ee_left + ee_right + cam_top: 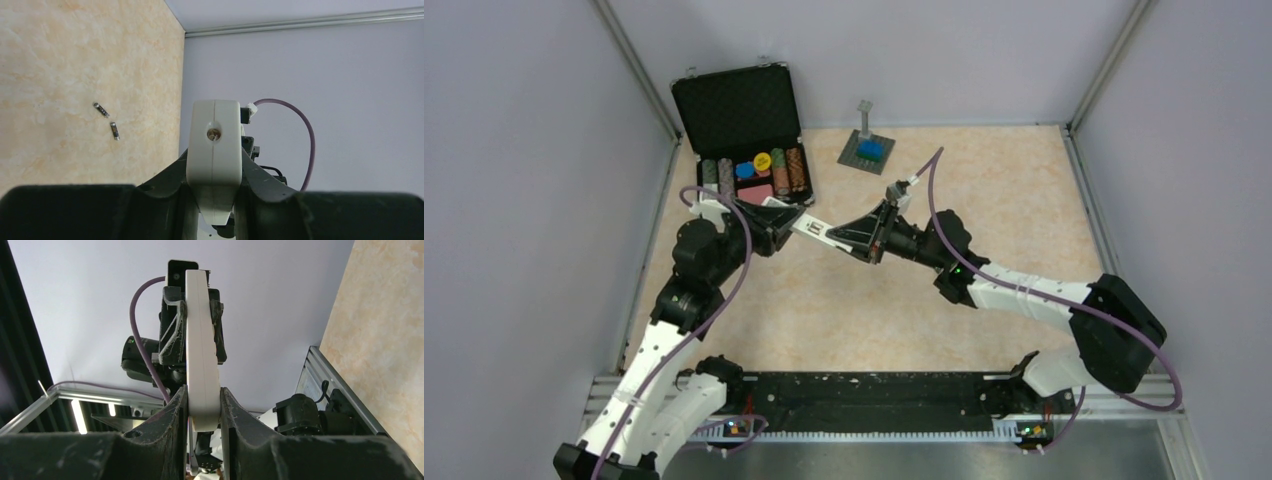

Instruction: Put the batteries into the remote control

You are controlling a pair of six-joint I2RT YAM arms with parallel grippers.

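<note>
Holding the remote control (201,355) up in the air, we grip it at both ends. Our right gripper (202,407) squeezes one end between its jaws. Our left gripper (214,187) squeezes the other. Two holds likely keep it steady. Far past the left jaws, the batteries (115,130) lie on the table (60,60), not yet loaded.

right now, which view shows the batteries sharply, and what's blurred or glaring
Left wrist: the batteries are tiny but crisp on the evenly lit table; the left fingers are a dark blur up close. Right wrist: the remote control is sharp edge-on, the right fingers dark in the foreground, a light strip glares lower left. Top external: even light, faint shadows, batteries not discernible.
</note>
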